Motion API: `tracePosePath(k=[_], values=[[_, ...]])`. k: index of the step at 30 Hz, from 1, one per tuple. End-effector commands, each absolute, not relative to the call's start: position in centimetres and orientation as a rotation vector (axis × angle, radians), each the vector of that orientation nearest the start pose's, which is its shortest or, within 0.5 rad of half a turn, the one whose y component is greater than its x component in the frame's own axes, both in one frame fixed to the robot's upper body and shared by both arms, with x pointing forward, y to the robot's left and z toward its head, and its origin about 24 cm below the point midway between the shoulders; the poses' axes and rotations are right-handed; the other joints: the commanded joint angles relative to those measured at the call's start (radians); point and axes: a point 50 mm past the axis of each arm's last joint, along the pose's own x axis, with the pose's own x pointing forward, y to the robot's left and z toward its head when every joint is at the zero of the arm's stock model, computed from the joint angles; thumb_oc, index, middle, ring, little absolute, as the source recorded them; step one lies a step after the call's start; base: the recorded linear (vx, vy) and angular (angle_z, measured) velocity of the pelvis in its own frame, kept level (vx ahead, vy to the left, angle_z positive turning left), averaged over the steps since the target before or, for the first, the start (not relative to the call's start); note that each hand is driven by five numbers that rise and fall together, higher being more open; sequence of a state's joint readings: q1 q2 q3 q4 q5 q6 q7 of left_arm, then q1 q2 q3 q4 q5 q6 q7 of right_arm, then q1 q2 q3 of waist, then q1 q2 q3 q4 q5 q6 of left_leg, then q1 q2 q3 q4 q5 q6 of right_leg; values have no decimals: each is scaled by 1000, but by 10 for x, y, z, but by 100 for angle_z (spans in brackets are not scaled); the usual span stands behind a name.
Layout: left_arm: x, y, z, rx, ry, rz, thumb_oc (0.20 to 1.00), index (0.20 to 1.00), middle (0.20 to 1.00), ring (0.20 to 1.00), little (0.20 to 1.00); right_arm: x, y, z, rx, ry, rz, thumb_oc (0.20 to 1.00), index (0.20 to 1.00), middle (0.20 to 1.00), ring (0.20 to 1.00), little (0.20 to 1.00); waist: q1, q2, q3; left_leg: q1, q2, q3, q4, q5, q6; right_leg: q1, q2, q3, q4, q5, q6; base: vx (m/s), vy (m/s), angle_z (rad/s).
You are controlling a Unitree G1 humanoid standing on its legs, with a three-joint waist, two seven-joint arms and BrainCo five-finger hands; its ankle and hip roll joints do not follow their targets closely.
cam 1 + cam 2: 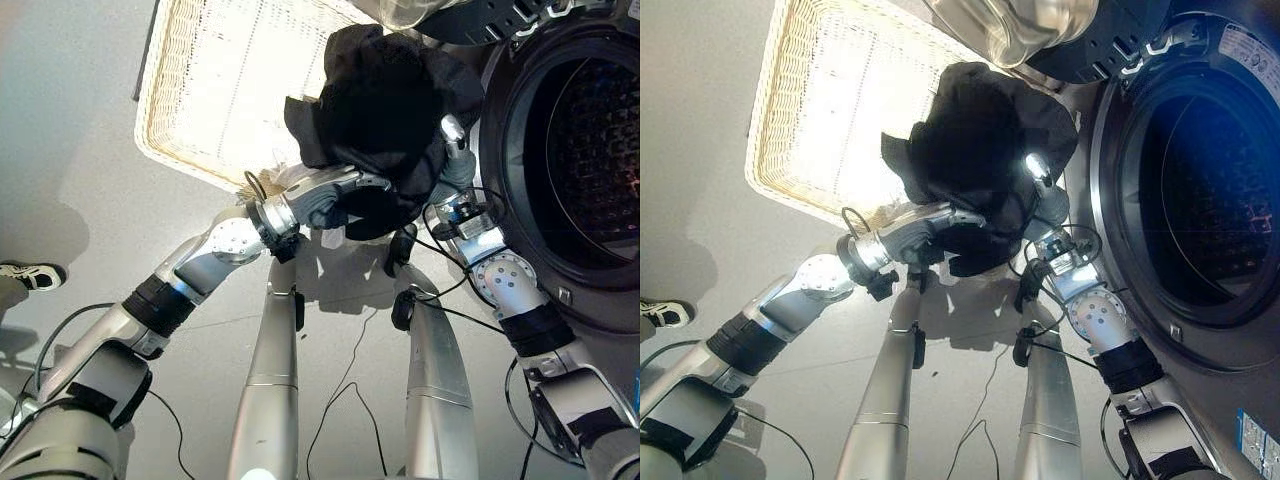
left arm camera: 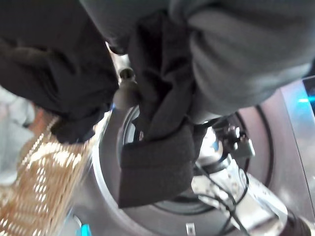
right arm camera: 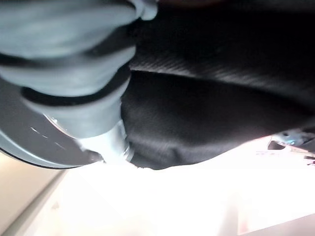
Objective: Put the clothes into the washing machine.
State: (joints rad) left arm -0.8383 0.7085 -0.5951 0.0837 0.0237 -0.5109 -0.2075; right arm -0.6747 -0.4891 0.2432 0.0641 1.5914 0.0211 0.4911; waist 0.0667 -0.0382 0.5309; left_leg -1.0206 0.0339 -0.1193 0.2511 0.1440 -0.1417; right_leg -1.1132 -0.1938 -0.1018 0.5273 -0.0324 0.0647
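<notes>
The washing machine point(image 1: 590, 150) has its round opening facing the robot on the right, drum dark inside, and the wicker basket point(image 1: 190, 110) sits on the floor just left of it, so there's only a narrow gap between the basket rim and the machine's front. A bundle of black clothes point(image 1: 385, 110) hangs up in that gap, just beside the door opening and partly over the basket's corner, off the floor. The left robot hand point(image 1: 325, 200) reaches in from the lower left under the bundle, with one finger visible on top of the cloth; in its wrist view a finger point(image 2: 125, 93) pokes out between folds, but I can't tell how the fingers sit. The right robot hand point(image 1: 455, 160) comes up from the lower right against the bundle's machine side, one finger sticking up along the fabric, the rest buried, so its grip isn't readable either.
</notes>
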Motion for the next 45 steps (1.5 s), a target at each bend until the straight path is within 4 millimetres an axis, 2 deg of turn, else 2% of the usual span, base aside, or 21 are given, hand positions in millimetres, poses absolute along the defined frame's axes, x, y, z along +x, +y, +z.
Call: tracePosePath(k=[1,13,19,21,26,31,40,45], values=[[274,68,241,858,-1097,-913,200,200,200,200,200,295,-115,261,876,-555,1244,200,200,200,200,200,-28,51,-11,16,-68,2,42,-37,87,61,18,-63,-195,203,88,0,0,0],[274,69,241,870,-1138,-822,200,200,200,200,200,288,-98,253,854,-498,1277,200,200,200,200,200,-27,54,-11,9,-68,4,43,-34,86,53,17,-62,-189,201,86,0,0,0],[277,75,244,762,-1174,-663,200,200,200,200,200,287,-92,247,879,-470,1274,200,200,200,200,200,-23,56,-11,8,-70,4,44,-31,88,54,19,-62,-187,198,84,0,0,0],[281,80,245,664,-1159,-581,1000,1000,1000,1000,1000,287,-92,247,898,-491,1270,200,200,200,200,200,-21,56,-11,8,-70,2,44,-31,89,54,18,-63,-185,196,83,0,0,0],[297,95,233,455,-1019,-420,1000,1000,1000,1000,1000,290,-104,257,994,-624,1237,200,200,200,200,200,-13,54,-11,4,-75,-5,51,-33,90,52,18,-66,-175,192,84,0,0,0],[305,112,219,351,-942,-270,1000,1000,1000,1000,1000,290,-124,269,1096,-777,1162,200,200,200,200,200,-10,49,-11,-1,-75,-5,58,-35,91,50,18,-72,-164,189,84,0,0,0],[309,133,209,177,-896,-113,1000,1000,1000,1000,1000,289,-144,269,1151,-874,1093,200,200,200,200,200,-16,50,-11,3,-68,1,56,-35,90,52,21,-67,-164,189,81,0,0,0],[310,138,207,114,-887,-55,1000,1000,1000,1000,1000,290,-147,270,1165,-896,1076,200,200,200,200,200,-17,52,-11,4,-67,3,58,-36,90,53,22,-66,-161,188,81,0,0,0]])
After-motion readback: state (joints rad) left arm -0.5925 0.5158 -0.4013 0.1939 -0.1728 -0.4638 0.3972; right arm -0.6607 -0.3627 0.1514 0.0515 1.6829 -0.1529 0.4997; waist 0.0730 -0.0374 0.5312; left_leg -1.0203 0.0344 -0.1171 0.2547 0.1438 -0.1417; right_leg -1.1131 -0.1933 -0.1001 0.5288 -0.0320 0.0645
